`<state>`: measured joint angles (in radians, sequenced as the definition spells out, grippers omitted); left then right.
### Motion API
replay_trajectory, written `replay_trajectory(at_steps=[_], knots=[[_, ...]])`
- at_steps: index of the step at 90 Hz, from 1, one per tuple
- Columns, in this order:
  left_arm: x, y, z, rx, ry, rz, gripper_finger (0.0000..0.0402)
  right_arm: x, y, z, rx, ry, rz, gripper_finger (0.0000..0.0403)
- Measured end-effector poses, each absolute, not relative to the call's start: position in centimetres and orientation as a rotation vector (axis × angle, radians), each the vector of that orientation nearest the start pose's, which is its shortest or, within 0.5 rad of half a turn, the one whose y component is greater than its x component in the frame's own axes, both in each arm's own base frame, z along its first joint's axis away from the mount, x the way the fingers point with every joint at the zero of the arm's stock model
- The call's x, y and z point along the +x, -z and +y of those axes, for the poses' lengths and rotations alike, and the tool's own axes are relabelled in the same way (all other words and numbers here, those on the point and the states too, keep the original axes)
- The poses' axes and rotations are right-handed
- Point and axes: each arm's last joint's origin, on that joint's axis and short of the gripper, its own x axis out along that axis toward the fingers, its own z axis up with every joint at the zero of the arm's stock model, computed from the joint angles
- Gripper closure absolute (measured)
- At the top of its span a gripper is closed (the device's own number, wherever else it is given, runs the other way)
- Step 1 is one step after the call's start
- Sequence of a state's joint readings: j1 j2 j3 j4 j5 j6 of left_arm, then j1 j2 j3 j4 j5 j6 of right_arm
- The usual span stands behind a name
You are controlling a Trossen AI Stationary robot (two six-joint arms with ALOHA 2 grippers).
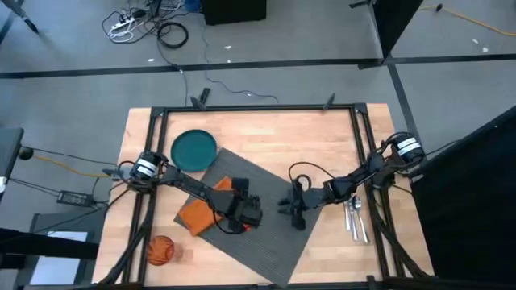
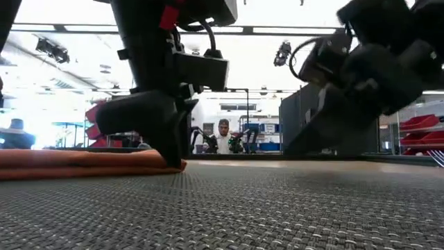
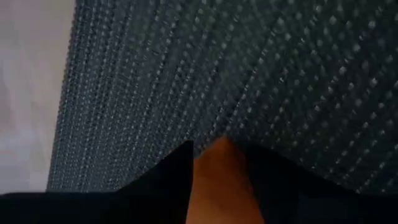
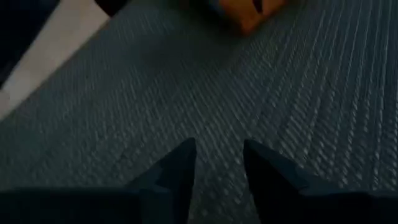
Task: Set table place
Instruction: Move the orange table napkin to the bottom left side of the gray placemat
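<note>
My left gripper (image 3: 219, 163) pinches the orange napkin (image 1: 199, 211) on the ribbed placemat (image 1: 266, 229). My right gripper (image 4: 219, 155) hovers narrowly parted over the placemat's far side, near the cutlery (image 1: 355, 217).

High cam overhead, low cam table-level, wrist cams close; all share placemat (image 1: 266, 217).

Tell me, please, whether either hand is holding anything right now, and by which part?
The left hand grips the orange napkin at its edge over the placemat. The right hand holds nothing, open above the placemat.
</note>
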<state>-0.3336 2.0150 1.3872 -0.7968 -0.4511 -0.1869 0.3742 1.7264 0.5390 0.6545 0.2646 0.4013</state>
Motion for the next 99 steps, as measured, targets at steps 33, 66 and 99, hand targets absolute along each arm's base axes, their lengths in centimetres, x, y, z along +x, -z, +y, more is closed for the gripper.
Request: replay_trajectory(at_steps=[33,66,99], knots=[[36.8,-15.4,-10.5,0.444,-0.198,1.286,0.0271,27.4,-8.5,12.0,0.162,-0.017,0.6,0.029],[36.0,-14.9,-7.8,0.513,-0.301,1.404,0.0271,26.0,-9.1,13.1,0.113,-0.048,0.689,0.029],[38.0,-18.1,-8.7,0.491,-0.313,1.269,0.0271,25.9,-10.7,12.3,0.086,-0.042,0.662,0.029]])
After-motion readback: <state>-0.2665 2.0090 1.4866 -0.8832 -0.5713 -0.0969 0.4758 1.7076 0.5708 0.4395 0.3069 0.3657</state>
